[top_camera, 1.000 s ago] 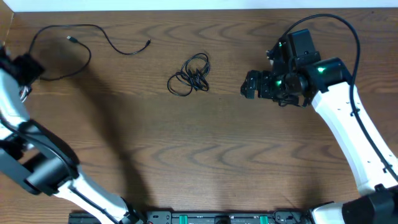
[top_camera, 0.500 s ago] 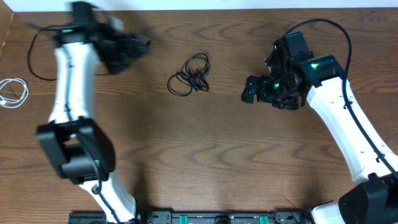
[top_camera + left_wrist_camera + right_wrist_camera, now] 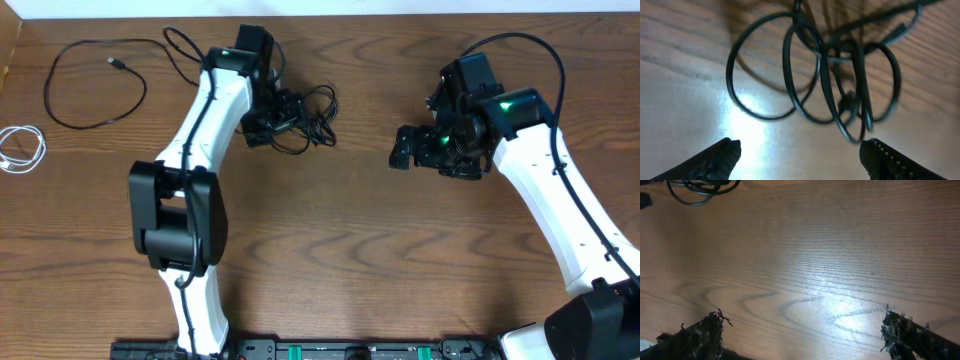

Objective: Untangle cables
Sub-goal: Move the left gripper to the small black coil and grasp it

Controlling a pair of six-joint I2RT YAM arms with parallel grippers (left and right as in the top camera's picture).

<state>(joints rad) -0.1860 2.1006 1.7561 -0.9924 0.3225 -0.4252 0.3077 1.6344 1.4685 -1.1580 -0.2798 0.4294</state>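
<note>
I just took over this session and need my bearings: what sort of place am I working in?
Probably a robot test bench: a wood-grain table, white left arm and right arm mounted at one edge, and cables on it: a black tangle, a spread black cord, a white coil.

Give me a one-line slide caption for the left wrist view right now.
Left tool, jaws open, poised just short of the tangled black cable on the wooden table.
</note>
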